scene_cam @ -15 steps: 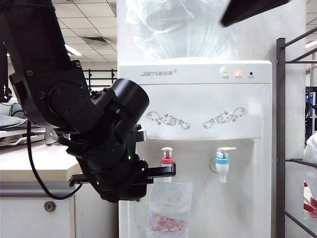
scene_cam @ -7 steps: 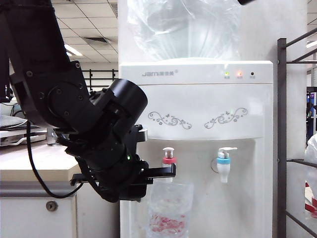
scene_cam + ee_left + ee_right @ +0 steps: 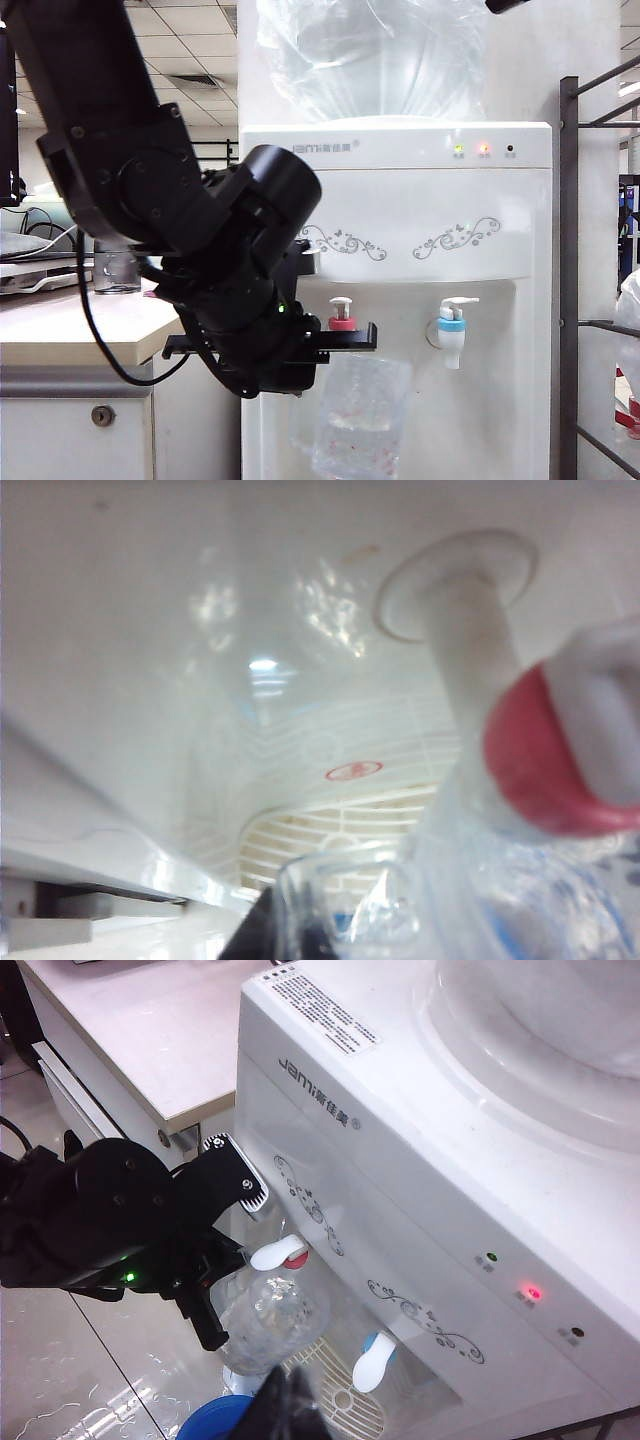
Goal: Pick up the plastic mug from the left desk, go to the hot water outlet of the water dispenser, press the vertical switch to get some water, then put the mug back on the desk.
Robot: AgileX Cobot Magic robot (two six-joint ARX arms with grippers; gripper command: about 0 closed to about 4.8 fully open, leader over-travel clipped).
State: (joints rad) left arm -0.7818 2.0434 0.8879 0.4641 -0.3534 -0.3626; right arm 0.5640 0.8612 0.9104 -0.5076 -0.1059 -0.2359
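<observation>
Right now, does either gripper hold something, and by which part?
The left gripper holds the plastic mug by its upper part, under the hot water outlet. The right gripper, high above, is shut and holds nothing.

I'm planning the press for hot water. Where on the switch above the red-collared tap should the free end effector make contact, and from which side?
Press the flat top of the upright switch, coming straight down from above. It stands vertically over the red collar; the left end effector holds the mug just below, blocking lower approaches. The shut right end effector hovers overhead.
</observation>
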